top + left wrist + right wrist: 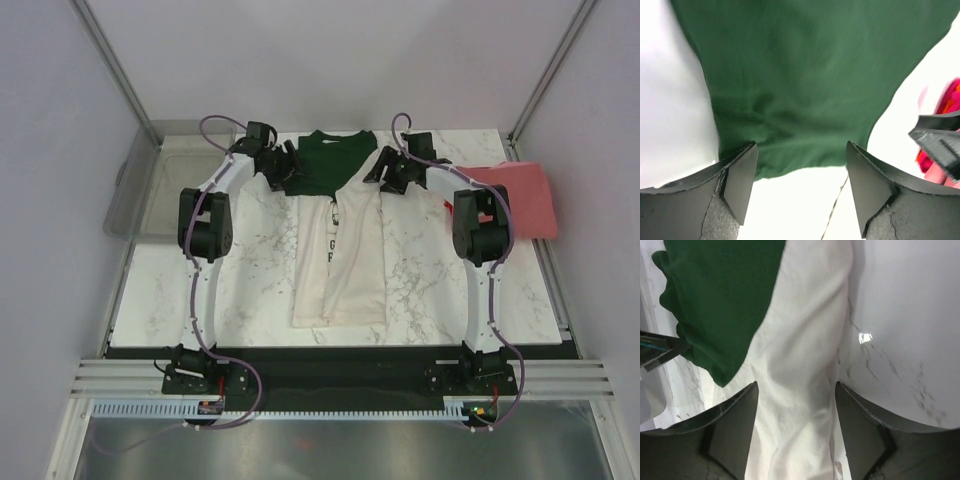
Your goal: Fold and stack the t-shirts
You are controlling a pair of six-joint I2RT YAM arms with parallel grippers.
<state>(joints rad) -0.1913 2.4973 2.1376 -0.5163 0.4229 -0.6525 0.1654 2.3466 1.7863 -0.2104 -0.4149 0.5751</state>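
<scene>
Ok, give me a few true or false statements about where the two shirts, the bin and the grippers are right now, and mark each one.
1. The cream-white shirt lies in the middle of the table. True.
2. The coral-red shirt is stacked on top of the cream-white shirt. False: it lies apart, at the table's far right edge.
3. The left gripper is open, at the green far end of the cream-white shirt. True.
4. The right gripper is shut on the coral-red shirt. False: its jaws stand open over the cream-white shirt.
5. The grey bin sits to the right of the table. False: it is at the left side.
</scene>
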